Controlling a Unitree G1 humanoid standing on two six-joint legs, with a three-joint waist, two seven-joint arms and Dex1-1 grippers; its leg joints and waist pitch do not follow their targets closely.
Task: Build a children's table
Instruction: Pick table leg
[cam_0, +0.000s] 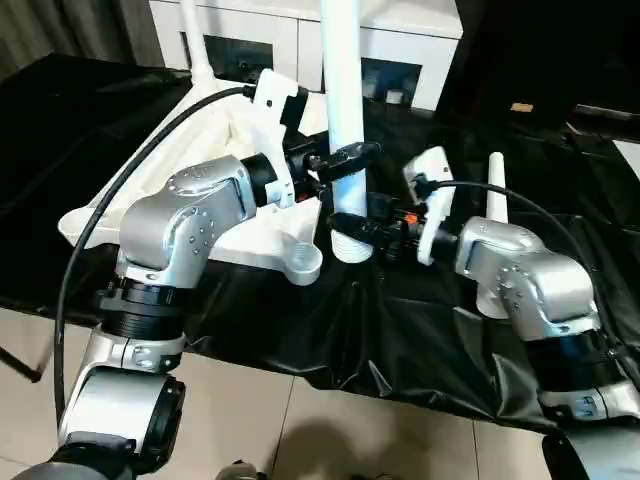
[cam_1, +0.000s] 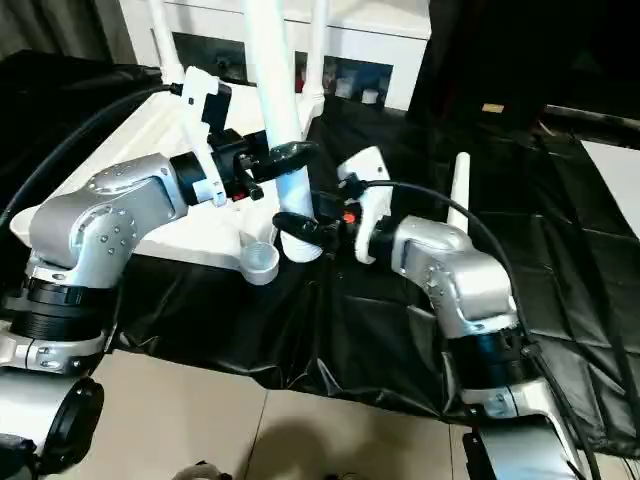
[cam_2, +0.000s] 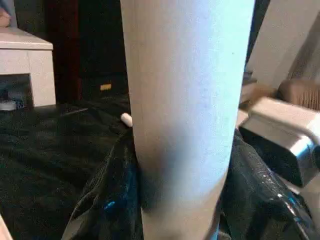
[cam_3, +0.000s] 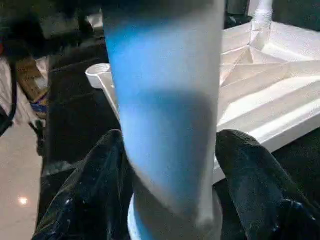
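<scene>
I see the right gripper (cam_0: 362, 226) at centre frame, its two black fingers (cam_3: 250, 180) set either side of the thick lower end of a long white tapered round plastic leg (cam_0: 342, 110). A gap shows between the leg and one finger, so the jaws stand partly open around it; I cannot tell whether they bear on it. This leg stands near upright, its base just beside the near corner socket (cam_0: 303, 262) of the white plastic rectangular tabletop (cam_0: 180, 190), not seated in it.

Just above, the left gripper (cam_0: 345, 162) is closed around the same leg higher up, fingers pressed to its sides.

The tabletop lies ribbed underside up on the black sheet (cam_0: 420, 330), at ten o'clock from the grippers. A second white leg (cam_0: 496, 188) rises at three o'clock behind the right forearm. A third leg (cam_0: 192, 40) stands at the tabletop's far corner, eleven o'clock. A white cabinet (cam_0: 400, 50) sits at twelve o'clock, farthest back.
</scene>
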